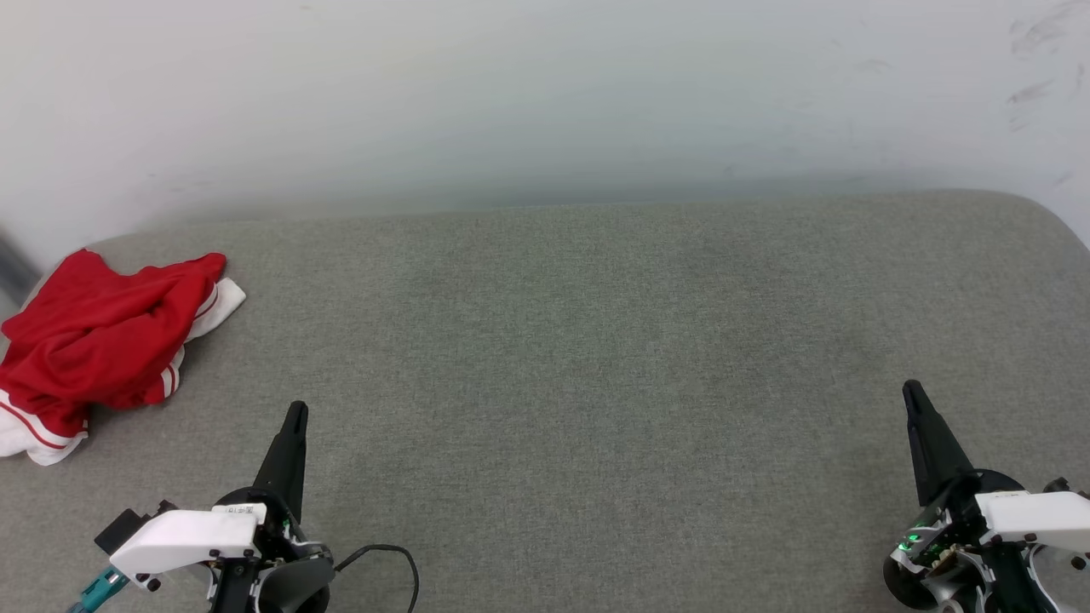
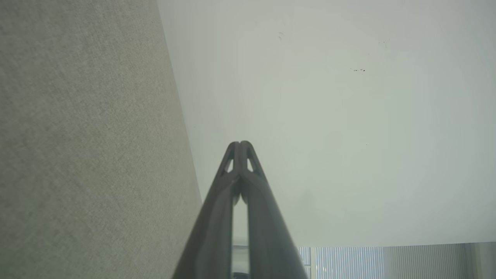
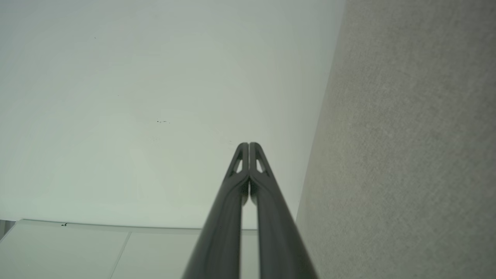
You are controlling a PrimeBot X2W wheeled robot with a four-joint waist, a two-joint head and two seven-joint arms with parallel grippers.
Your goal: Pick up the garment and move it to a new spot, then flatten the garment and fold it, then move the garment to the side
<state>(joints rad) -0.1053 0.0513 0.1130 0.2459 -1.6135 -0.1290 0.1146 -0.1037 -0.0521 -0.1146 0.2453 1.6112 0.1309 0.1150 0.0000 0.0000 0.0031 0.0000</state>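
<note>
The garment [image 1: 98, 340], red with white striped sleeve trim, lies crumpled in a heap at the far left of the grey fabric surface [image 1: 562, 358]. My left gripper [image 1: 295, 410] hovers at the lower left, right of the heap and apart from it, its fingers pressed together with nothing in them. At the lower right my right gripper [image 1: 911, 390] is likewise shut and empty, far from the garment. In the left wrist view the left gripper [image 2: 240, 143] shows its tips touching; the right wrist view shows the right gripper [image 3: 248, 144] the same way.
A pale wall [image 1: 545, 94] rises directly behind the grey surface along its far edge. A black cable [image 1: 392, 553] loops beside the left wrist. The surface's rounded corner [image 1: 1043, 209] shows at the right.
</note>
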